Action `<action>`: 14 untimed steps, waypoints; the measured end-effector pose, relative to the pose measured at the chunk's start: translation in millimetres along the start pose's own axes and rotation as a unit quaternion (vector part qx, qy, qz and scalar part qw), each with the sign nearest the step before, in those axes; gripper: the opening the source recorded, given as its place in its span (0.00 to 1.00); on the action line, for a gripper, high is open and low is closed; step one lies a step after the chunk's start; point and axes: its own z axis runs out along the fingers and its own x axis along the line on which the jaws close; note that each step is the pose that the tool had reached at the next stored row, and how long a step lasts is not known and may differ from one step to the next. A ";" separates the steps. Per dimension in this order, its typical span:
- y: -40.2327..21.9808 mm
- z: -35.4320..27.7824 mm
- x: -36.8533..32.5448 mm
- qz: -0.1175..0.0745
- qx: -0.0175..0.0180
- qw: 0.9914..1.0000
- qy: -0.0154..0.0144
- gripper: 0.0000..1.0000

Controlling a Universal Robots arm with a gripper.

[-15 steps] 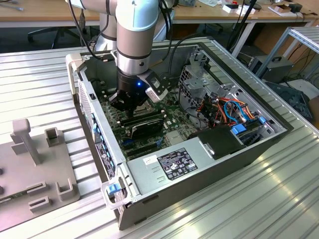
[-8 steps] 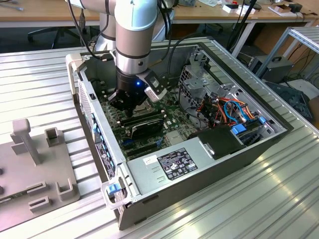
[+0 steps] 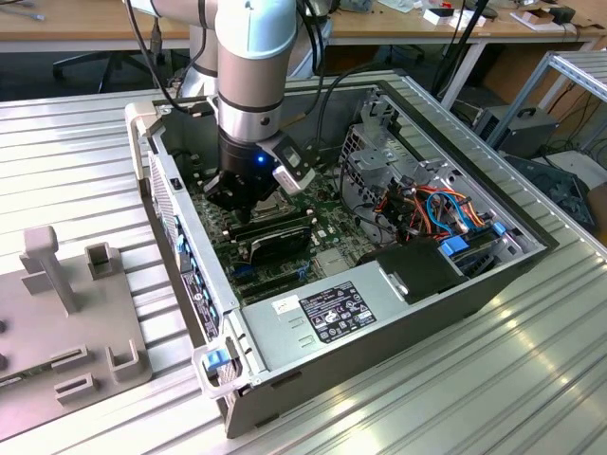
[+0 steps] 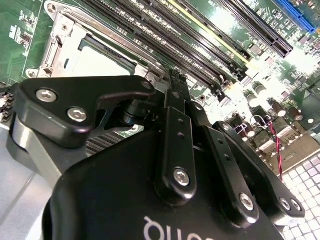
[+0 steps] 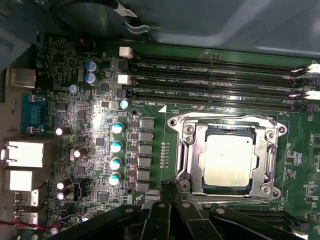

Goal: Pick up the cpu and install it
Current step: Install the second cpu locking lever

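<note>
CPU (image 5: 227,161) sits seated in its motherboard socket (image 5: 186,150) inside the open computer case (image 3: 531,248); gripper (image 5: 170,192) fingers pressed together, holding nothing.

The end effector (image 4: 175,85) hides part of the cpu (image 4: 100,62).

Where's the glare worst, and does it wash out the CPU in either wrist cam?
First wrist view: a bright patch on the motherboard by the capacitors; the CPU in its socket is pale but readable. Second wrist view: the CPU is nearly blown out, with more glare along the slots. Exterior view: uneven light, with bright glare on the ribbed metal table, worst at the lower right.
</note>
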 end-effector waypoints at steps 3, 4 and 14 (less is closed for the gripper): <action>0.2 1.6 0.3 0.000 0.000 1.000 0.000 0.11; 0.1 2.4 0.3 0.000 0.000 1.000 0.000 0.11; -0.3 2.0 0.5 0.000 0.000 1.000 0.000 0.11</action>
